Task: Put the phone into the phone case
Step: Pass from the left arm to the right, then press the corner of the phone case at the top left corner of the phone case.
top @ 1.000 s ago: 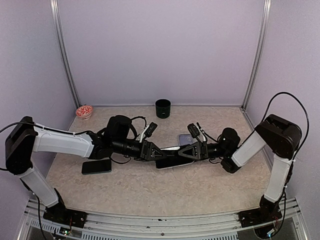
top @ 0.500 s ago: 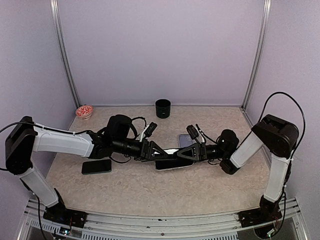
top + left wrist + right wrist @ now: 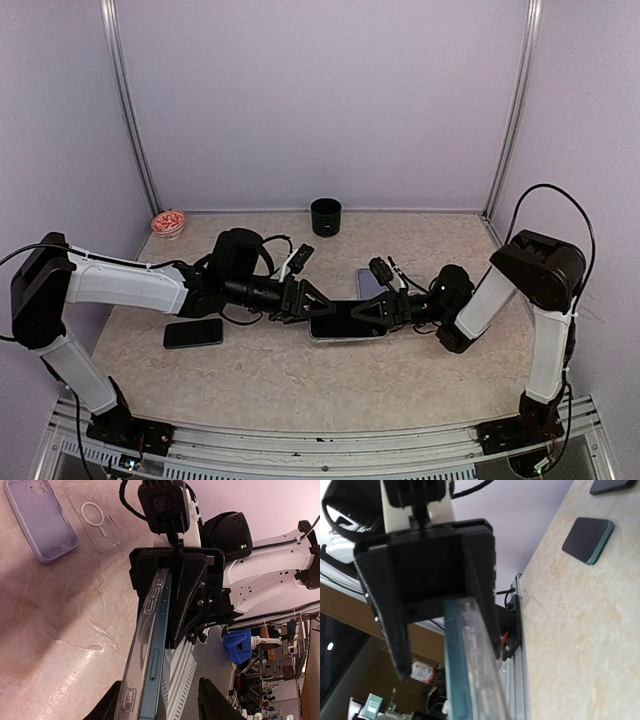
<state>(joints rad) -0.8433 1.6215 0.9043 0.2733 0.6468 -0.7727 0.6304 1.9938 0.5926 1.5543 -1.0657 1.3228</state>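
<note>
The phone (image 3: 345, 322) hangs level just above the middle of the worktop (image 3: 300, 390), stretched lengthwise between the two arms. Seen edge-on from the left wrist, its teal side rail runs alongside the rim of a clear phone case (image 3: 142, 630) pressed against one face. Whether the phone is fully seated in it cannot be told.

The right gripper (image 3: 372, 310) has its jaws closed on the phone's right end, pinching phone and case together. The left gripper (image 3: 312, 302) straddles the opposite end with its jaws apart. One finger (image 3: 111, 706) lies against the case side. The other finger (image 3: 216, 700) stands off from the phone with a visible gap, so this end is bracketed rather than clamped.

On the worktop just beyond the right gripper, a lavender case (image 3: 41, 521) lies flat, open side up, with a second clear case (image 3: 95, 512) just beside it. A dark spare phone (image 3: 193, 332) rests face up below the left forearm. At the back stands a black cup (image 3: 325, 215), and a small red-and-white bowl (image 3: 168, 222) sits in the rear left corner.
</note>
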